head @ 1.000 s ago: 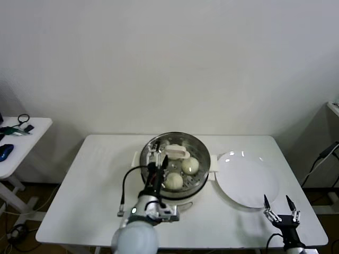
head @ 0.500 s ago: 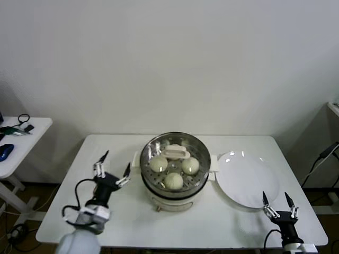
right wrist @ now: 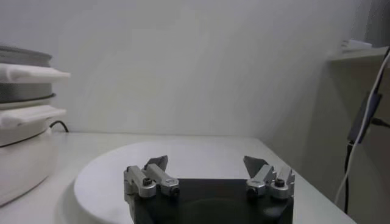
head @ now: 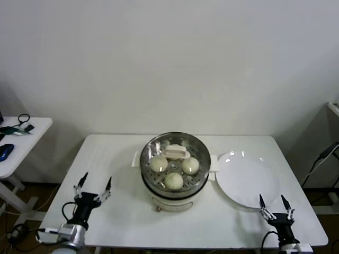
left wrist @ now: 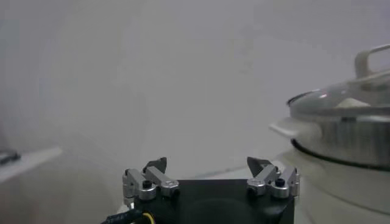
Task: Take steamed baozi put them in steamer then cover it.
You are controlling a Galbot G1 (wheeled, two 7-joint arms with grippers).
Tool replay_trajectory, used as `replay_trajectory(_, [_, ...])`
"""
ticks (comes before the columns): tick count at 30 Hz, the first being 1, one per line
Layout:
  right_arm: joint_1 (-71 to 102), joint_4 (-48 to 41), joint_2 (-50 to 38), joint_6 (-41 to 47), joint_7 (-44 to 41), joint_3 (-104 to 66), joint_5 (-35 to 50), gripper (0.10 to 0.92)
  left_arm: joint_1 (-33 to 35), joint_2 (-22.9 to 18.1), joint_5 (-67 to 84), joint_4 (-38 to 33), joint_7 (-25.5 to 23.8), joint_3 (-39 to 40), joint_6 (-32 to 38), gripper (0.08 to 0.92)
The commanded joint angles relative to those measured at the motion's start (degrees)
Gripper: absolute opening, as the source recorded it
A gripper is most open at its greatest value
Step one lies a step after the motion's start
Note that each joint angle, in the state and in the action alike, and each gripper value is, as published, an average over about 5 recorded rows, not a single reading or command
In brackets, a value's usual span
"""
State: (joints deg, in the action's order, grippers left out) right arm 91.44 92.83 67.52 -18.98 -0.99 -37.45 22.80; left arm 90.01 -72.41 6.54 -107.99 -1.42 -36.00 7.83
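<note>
While both of my arms are at the near edge of the worktop (head: 106, 153), the steamer (head: 175, 188) stands at the middle of it, a shiny steel pot on a cream-white base. Its cover (head: 175, 160) is on: the glass lid with its metal rim lies flat across the pot's mouth, the oblong cream handle at its centre. Through the glass I can count three steamed baozi (head: 172, 181) on the perforated tray, one toward my left, one toward my right and one nearer to me; a fourth pale shape may sit under the handle (I cannot tell for sure from the head view).

My left gripper (head: 94, 183) is well apart from the steamer, over the near left part of the worktop, with its jaws spread wide and nothing between them. From its wrist camera the same gripper (left wrist: 211, 169) shows both fingertips far apart, and the steamer's lidded rim (left wrist: 347, 115) rises off to one side.

My right gripper (head: 273, 202) is at the near right corner, just beside the near edge of the flat white plate (head: 246, 177), which lies bare and close to the steamer's right side. Its jaws too stand wide apart and hold nothing; the wrist view shows that gripper (right wrist: 207, 167) with the plate (right wrist: 201, 159) lying just beyond the fingertips.
</note>
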Motion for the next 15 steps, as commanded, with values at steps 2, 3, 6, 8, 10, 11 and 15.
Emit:
replay_trajectory(2, [-0.1,-0.1,0.2,0.8,0.0,0.2,-0.5,0.823,1.6,-0.7,8.9,7.7,0.3,0.6,6.6,0.823])
replay_trajectory(3, [-0.1,-0.1,0.2,0.8,0.0,0.3,-0.5,0.823,1.6,-0.8,8.9,7.7,0.3,0.6,6.6,0.823])
replay_trajectory(6, [-0.1,-0.1,0.2,0.7,0.1,0.4,-0.4,0.823,1.6,-0.9,9.0,7.4,0.3,0.8,6.6,0.823])
replay_trajectory(8, [-0.1,-0.1,0.2,0.7,0.1,0.5,-0.2,0.823,1.7,-1.0,9.0,7.2,0.3,1.0,6.6,0.823])
replay_trajectory(10, [-0.2,-0.1,0.1,0.7,0.0,0.5,0.0,0.823,1.8,-1.0,9.1,6.9,0.2,1.1,6.5,0.823])
replay_trajectory(11, [-0.2,-0.1,0.1,0.7,0.0,0.5,0.1,0.823,1.8,-1.1,9.1,6.8,0.2,1.1,6.5,0.823])
replay_trajectory(15, [-0.2,0.0,-0.1,0.7,0.0,0.5,0.4,0.823,1.9,-1.2,9.0,6.7,0.1,1.1,6.6,0.823])
